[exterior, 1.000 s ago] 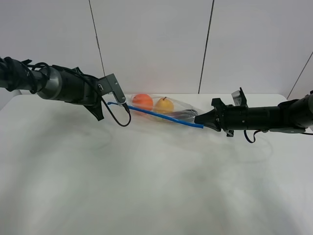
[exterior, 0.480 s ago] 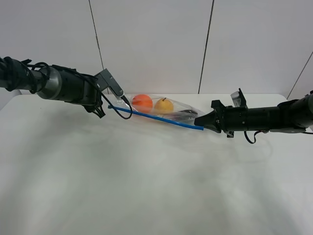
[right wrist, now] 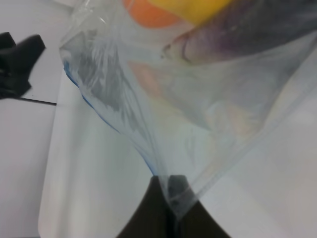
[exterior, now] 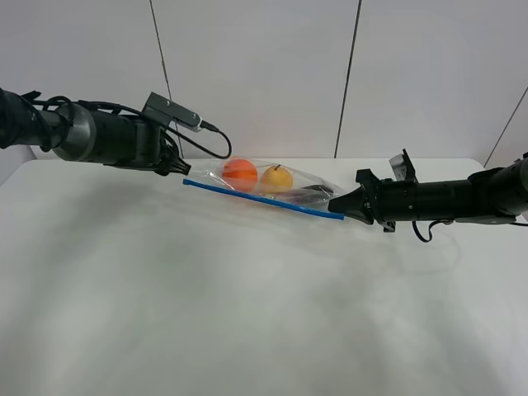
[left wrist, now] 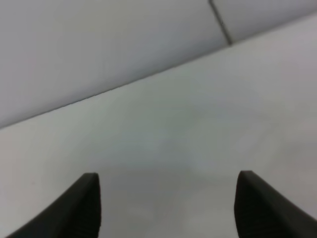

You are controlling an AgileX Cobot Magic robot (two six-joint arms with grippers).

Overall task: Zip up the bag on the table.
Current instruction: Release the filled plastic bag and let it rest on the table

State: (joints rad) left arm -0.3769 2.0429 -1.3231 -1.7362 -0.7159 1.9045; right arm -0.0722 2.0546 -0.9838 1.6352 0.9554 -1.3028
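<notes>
The bag (exterior: 272,186) is clear plastic and lies at the back middle of the white table (exterior: 247,313). It holds an orange item (exterior: 240,172), a yellow item (exterior: 277,176) and a dark item (exterior: 311,194). Its blue zipper strip (exterior: 256,198) runs along the near edge. My right gripper (exterior: 337,205) is shut on the bag's right corner, and the right wrist view shows the plastic (right wrist: 188,99) pinched between the fingertips (right wrist: 171,198). My left gripper (exterior: 176,162) is just left of the strip's left end, apart from it. It is open and empty in the left wrist view (left wrist: 166,198).
A grey panelled wall (exterior: 264,74) stands right behind the table's far edge. The left arm's black cable (exterior: 216,148) loops above the bag's left end. The right arm lies low over the table's right side.
My left gripper has drawn back to the left and up, off the strip's left end, and rolled its wrist. The strip now lies straight, free at its left end only. The right gripper has not moved.
</notes>
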